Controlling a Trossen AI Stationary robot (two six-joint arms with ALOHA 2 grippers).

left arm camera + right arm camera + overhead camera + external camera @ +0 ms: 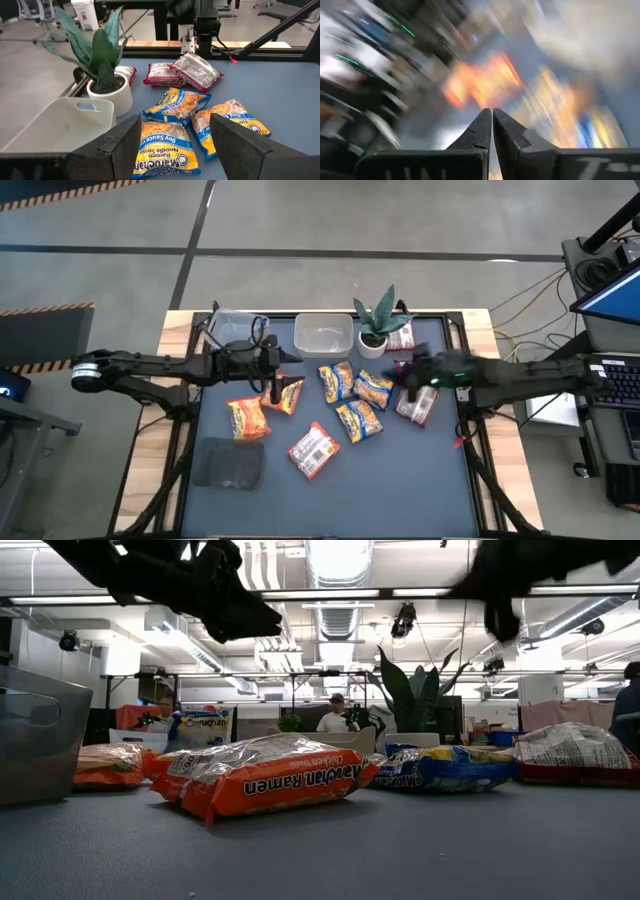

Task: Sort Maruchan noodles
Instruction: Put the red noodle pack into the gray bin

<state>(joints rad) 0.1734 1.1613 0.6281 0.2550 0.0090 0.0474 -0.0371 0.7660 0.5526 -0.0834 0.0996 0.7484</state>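
Open-fingered and holding nothing, my left gripper (272, 376) hung above the table just by an orange packet (285, 395), with the blue-yellow Maruchan noodles (165, 153) ahead of its fingers (122, 145) beside the clear tub (323, 336). Over the red-and-white packets (416, 405), my right gripper (492, 122) was pressed shut and empty. To do this well, I judged I should drop squarely over one packet and pinch only that one.

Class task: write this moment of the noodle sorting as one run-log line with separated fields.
left pincer: open, empty, above orange packet | right pincer: shut, empty, raised | clear tub: no packets inside visible | sorting: not visibly begun
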